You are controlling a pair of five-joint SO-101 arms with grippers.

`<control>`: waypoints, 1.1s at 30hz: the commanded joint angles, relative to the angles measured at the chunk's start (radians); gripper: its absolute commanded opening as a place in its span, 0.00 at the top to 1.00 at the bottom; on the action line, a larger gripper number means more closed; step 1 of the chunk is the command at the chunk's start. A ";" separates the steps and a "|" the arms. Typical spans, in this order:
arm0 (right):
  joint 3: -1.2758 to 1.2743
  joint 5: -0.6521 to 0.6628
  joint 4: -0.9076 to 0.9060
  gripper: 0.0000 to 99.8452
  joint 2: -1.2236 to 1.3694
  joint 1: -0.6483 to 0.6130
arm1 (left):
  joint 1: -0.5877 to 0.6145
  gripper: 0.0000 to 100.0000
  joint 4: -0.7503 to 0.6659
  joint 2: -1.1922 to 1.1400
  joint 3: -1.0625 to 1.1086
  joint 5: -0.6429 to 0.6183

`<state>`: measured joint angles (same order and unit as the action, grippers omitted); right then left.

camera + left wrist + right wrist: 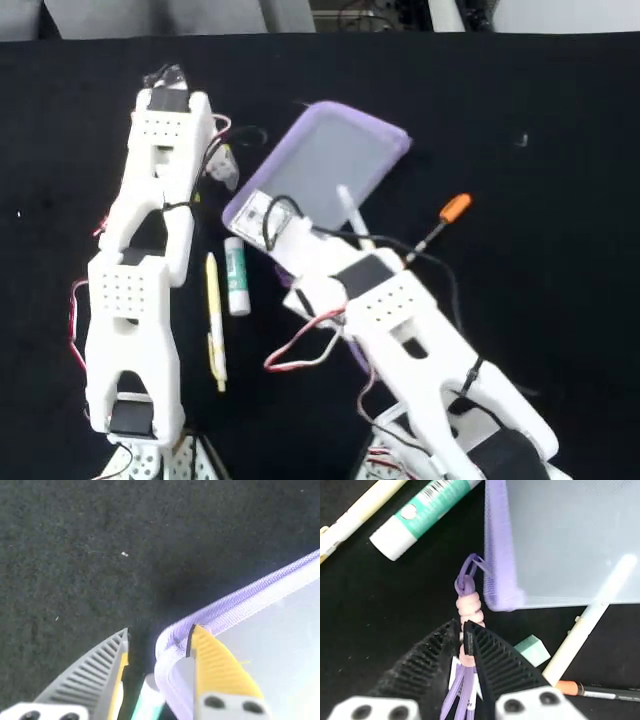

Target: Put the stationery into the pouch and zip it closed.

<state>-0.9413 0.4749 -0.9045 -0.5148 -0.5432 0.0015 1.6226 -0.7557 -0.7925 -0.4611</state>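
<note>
Pincers first: the right pincer (461, 625) is clamped tight on the cord (468, 600), that purple string with the pink knot hanging off a corner of the pouch (560, 540), and it bites on the knot itself. On the left pincer (159, 632) we see the fingers parted with the pouch's purple rim between them. Its yellow finger (217, 672) sits over the clear side and its grey finger (95, 675) is out over the black table (540, 320). There's a dark gap between the grey one and the rim, so it isn't squeezing anything. We can't tell if the yellow finger is inside the opening or just on top. From above, the pouch lies flat and tilted mid-table, with the right arm reaching over its near corner and the left arm alongside on the left. Just off that near corner the glue (427, 510) and the yellow pen (355, 512) lie side by side on the table. A white pen (590, 620) has one end over the pouch, on it or in it we can't say. A green eraser (532, 650) sits right beside that pen, close to the right pincer. An orange pen (440, 222) lies on the table to the pouch's right.
</note>
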 commanded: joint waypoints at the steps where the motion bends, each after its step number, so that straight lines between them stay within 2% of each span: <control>1: -0.036 -0.011 0.091 0.95 -0.022 -0.011 | -0.002 0.79 0.080 0.014 -0.133 0.008; 5: -0.076 -0.014 0.118 0.81 -0.022 -0.011 | 0.061 0.79 0.107 0.012 -0.176 0.011; 8: -0.079 -0.008 0.118 0.77 -0.022 -0.011 | 0.170 0.79 0.104 0.012 -0.199 0.008; 16: -0.104 -0.006 0.241 0.81 0.065 -0.011 | 0.389 0.79 0.106 0.009 -0.202 0.008; 20: -0.062 0.002 0.261 0.81 0.197 -0.011 | 0.435 0.79 0.100 -0.046 -0.213 0.002; 23: -0.036 0.063 0.255 0.81 0.263 -0.009 | 0.455 0.79 0.081 -0.091 -0.213 -0.064; 28: -0.027 0.071 0.241 0.81 0.272 -0.003 | 0.476 0.79 0.063 -0.110 -0.214 -0.107; 30: -0.010 0.071 0.216 0.84 0.254 0.018 | 0.470 0.79 0.063 -0.114 -0.214 -0.106; 33: 0.021 0.071 0.170 0.96 0.220 0.066 | 0.467 0.79 0.063 -0.114 -0.214 -0.106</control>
<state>-0.9889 0.5378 -0.7004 -0.2417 -0.5247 0.4695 1.6993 -0.8861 -0.9475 -0.5547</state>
